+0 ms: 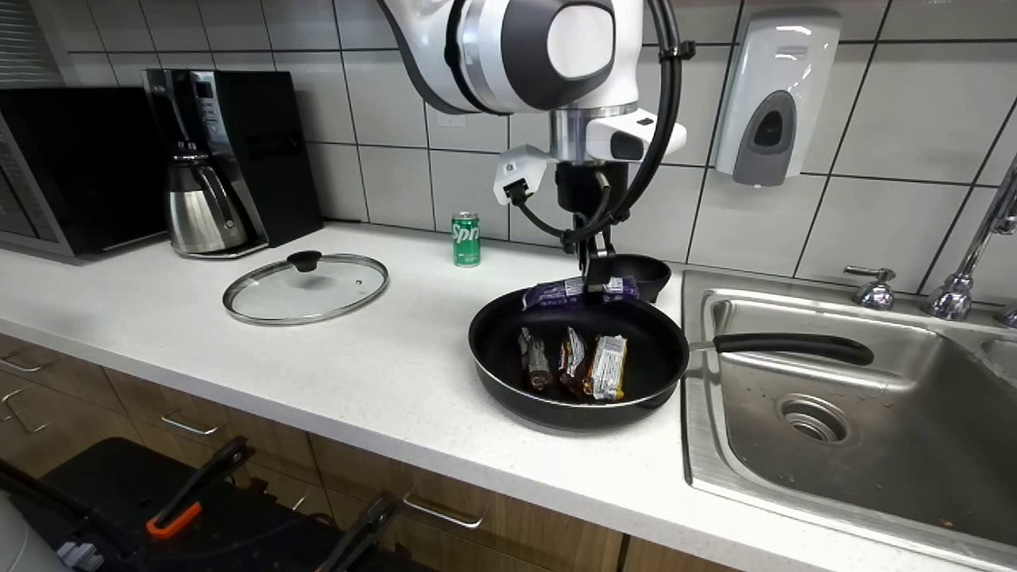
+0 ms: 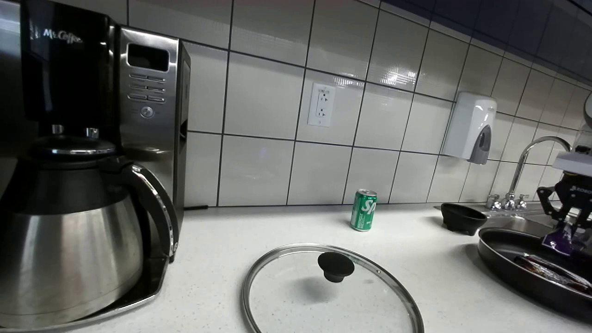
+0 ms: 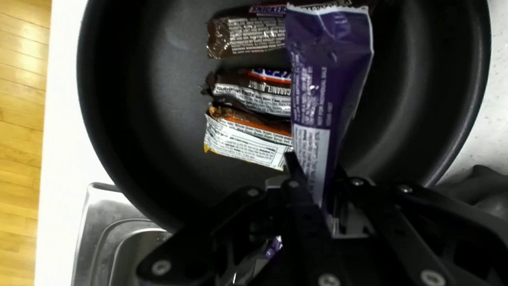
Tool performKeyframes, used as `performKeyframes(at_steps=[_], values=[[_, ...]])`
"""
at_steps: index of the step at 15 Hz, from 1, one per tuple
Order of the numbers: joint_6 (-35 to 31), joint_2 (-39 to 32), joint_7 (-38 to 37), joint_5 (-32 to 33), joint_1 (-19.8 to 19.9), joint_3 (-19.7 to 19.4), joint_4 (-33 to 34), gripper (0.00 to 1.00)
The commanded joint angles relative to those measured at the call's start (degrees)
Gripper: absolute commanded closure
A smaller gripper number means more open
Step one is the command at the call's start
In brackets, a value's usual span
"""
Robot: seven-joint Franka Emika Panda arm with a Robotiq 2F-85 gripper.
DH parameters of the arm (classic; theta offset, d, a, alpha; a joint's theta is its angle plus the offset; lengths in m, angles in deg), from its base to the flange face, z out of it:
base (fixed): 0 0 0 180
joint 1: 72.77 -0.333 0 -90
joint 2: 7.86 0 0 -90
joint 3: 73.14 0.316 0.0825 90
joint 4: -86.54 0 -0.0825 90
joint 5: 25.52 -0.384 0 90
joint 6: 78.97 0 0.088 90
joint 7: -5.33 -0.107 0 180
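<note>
A: Biggest first?
B: The wood floor, which only the wrist view has. Then the white table, in every view, with the sink let into it.
A: And on the table?
B: The coffee maker. Both exterior views have it; where it stands nearest, I can read "Mr. Coffee".
A: I see the pan whole in an exterior view, its handle reaching over the sink. Everywhere else it is cut off.
B: The lid lies between coffee maker and pan, knob up, in both exterior views.
A: The bowl sits just beside the pan. An exterior view shows all of it; elsewhere it is partly hidden.
B: How does the tool stand?
A: Clamped on the purple bar. The wrist view shows the fingers on either side of it.
B: And where is that bar?
A: Over the pan, near the rim on the bowl's side. It is held clear of the pan, not touching it.
B: Smaller things?
A: The green can, upright on the table in both exterior views. Last, three bars lying in the pan; only the wrist view lets me read "Snickers" there.
</note>
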Motion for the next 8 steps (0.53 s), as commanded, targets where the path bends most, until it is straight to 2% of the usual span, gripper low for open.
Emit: performKeyframes(at_steps=[1,8], values=[[-0.15,-4.80,-0.29,0.10,-0.87,-0.47,5.25,0.96],[-1.39,-10.62,-0.86,0.05,-3.29,-0.68,8.58,0.96]])
